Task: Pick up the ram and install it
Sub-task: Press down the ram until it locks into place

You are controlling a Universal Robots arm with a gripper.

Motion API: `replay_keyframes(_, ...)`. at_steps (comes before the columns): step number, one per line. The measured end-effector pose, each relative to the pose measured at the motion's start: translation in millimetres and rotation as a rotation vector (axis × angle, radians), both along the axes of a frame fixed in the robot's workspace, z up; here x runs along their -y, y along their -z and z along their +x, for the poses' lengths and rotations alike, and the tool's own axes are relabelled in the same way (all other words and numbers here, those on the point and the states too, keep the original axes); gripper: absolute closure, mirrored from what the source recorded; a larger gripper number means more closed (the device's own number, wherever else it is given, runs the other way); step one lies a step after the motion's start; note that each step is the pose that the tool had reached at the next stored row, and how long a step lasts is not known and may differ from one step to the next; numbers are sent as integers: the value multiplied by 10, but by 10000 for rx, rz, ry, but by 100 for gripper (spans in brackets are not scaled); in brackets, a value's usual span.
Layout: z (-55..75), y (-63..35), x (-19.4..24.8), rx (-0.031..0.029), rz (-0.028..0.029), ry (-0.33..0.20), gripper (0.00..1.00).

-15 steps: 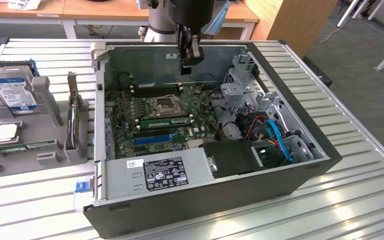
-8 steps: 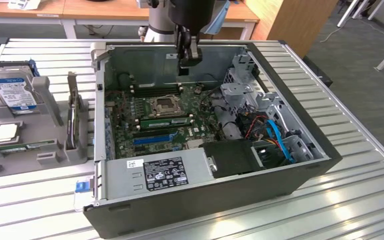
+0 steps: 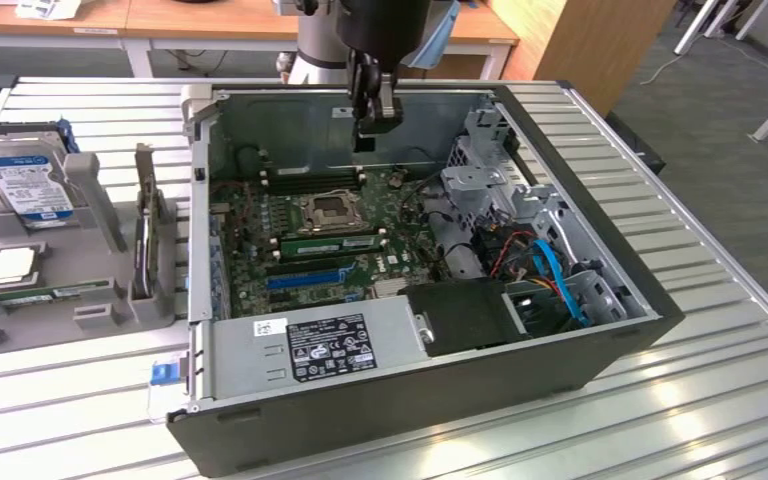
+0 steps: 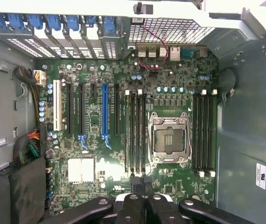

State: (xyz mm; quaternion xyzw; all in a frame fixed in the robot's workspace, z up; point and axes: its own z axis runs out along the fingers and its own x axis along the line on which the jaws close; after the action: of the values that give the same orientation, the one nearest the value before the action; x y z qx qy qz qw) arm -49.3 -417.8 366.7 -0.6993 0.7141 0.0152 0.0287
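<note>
Exterior view: end effector point(image 3: 373, 122) hangs closed and empty over the open PC case point(image 3: 598, 330), lined up above the motherboard point(image 3: 324, 245). A ram point(image 3: 328, 243) stick sits seated beside the CPU socket point(image 3: 328, 212).

Wrist view: closed fingertips point(image 4: 142, 179) point down at the memory slots point(image 4: 135, 133), likely pressing or checking seating.

Exterior oblique; wrist straight above motherboard point(image 4: 123, 130)
</note>
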Motion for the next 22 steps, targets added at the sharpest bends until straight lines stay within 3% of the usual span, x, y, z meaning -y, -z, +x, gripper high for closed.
replay_keyframes(10,1,15,0,-110,0,31,90)
replay_keyframes(22,-56,17,0,-113,1,32,90)
